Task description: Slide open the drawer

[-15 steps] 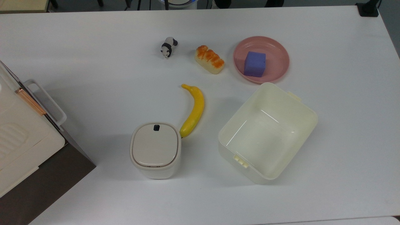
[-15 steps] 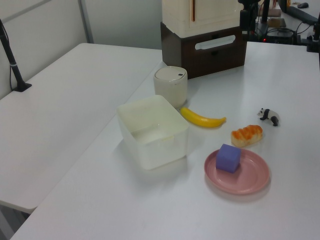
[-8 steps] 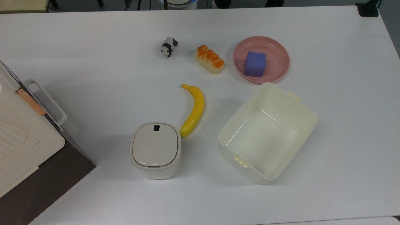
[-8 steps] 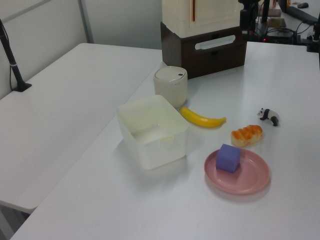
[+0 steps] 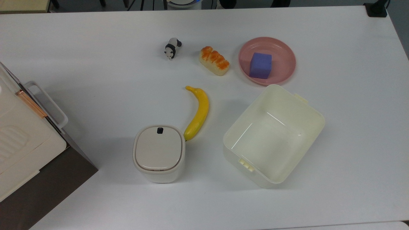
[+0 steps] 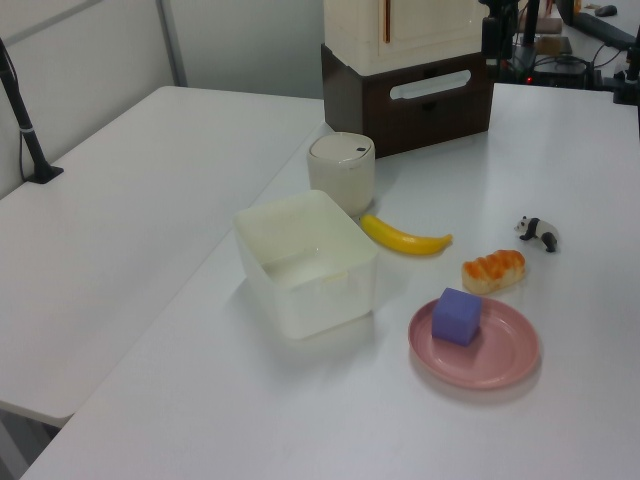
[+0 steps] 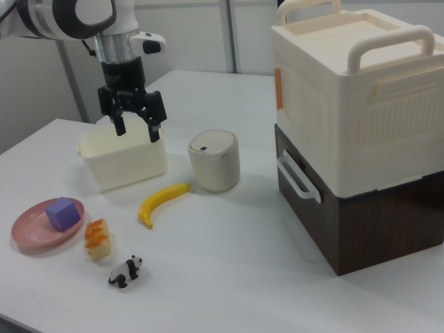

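Purple block (image 6: pixel 457 316) rests on pink plate (image 6: pixel 510 358).

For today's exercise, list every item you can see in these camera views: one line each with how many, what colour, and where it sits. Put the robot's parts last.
drawer: 1, dark brown with white handle, shut, under the appliance
appliance: 1, cream-white, on top of the drawer unit
lidded bin: 1, cream, beside the banana
banana: 1, yellow, mid-table
open box: 1, cream, near the plate
plate: 1, pink, holds the cube
cube: 1, purple, on the plate
bread: 1, orange-topped, beside the plate
panda: 1, black-and-white
table: 1, white
gripper: 1, black, open, high up, off past the panda's side of the table
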